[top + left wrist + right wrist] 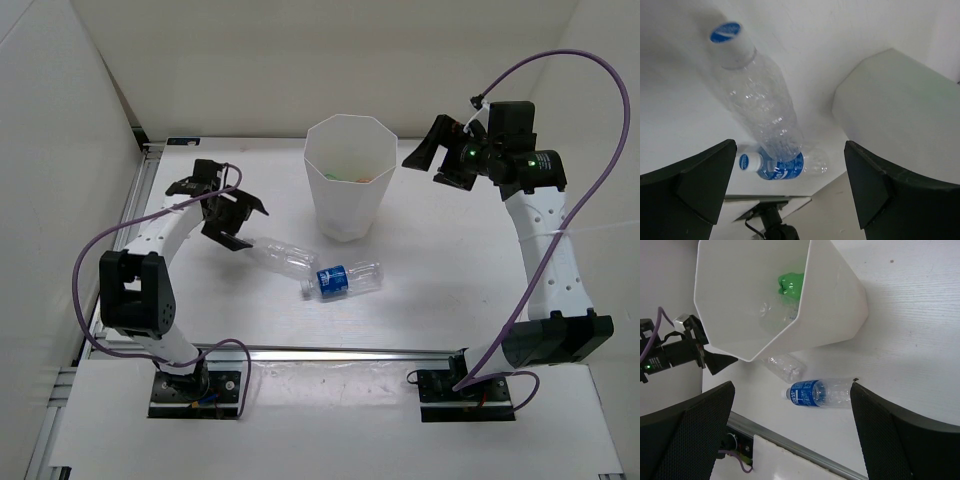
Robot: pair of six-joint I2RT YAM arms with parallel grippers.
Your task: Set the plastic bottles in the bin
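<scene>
The white faceted bin [349, 205] stands mid-table. It holds a green bottle [789, 284] and a clear one [771, 314]; an orange tint [372, 178] shows inside from the top view. A plain clear bottle [280, 257] and a clear blue-labelled bottle [342, 280] lie on the table in front of the bin, touching each other. My left gripper [248, 227] is open and empty, just left of the clear bottle's cap [731, 41]. My right gripper [428, 165] is open and empty, raised beside the bin's right rim.
White walls enclose the table at the back and sides. A metal rail [330, 352] runs along the near edge. The bin's wall [900, 110] fills the right of the left wrist view. The left arm [670, 351] shows beside the bin in the right wrist view.
</scene>
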